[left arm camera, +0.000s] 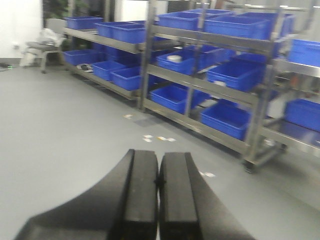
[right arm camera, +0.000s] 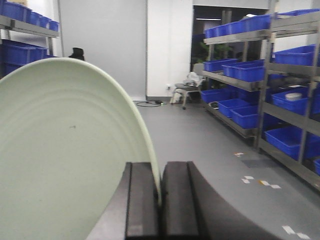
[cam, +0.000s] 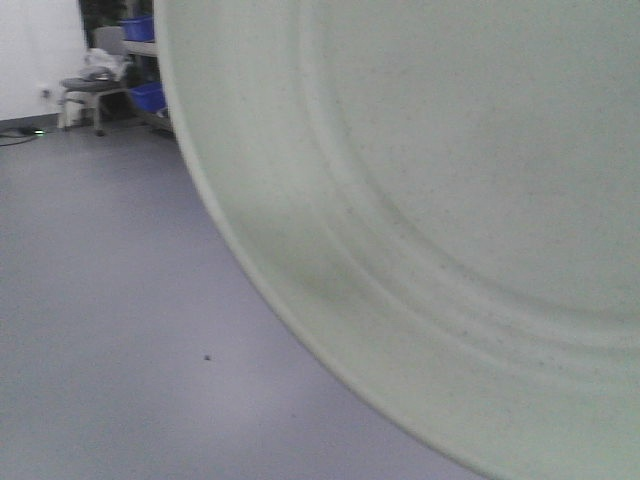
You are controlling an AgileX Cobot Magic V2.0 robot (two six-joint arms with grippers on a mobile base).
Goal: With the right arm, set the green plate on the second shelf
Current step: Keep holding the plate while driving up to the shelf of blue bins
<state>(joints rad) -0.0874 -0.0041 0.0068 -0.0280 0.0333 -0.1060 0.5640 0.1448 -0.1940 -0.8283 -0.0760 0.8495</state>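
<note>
My right gripper (right arm camera: pixel 160 200) is pinched tight on the green plate (right arm camera: pixel 60 150); the two black fingers (right arm camera: pixel 141 200) sit close side by side, and the thin rim of the plate goes down between them. From the right wrist view the plate stands on its edge, up off the floor, and it fills the left side of the picture; I can see its smooth face and one tiny dark speck. In the front view the plate is very near the camera and covers most of the picture, so I cannot see the gripper there; a wide stretch of grey floor (cam: pixel 100 300) shows on the left.

My left gripper (left arm camera: pixel 159 185) is pressed together with nothing in it; its two black fingers touch along a thin line; it hangs over the floor, well apart from the racks.

Past it stand metal shelves (left arm camera: pixel 146 60) with many blue bins (left arm camera: pixel 227 117) on every level; a few small white scraps (left arm camera: pixel 160 138) lie on the floor near the bottom shelf; a chair (right arm camera: pixel 186 87) with pale stuff on it stands far back by the white wall.
</note>
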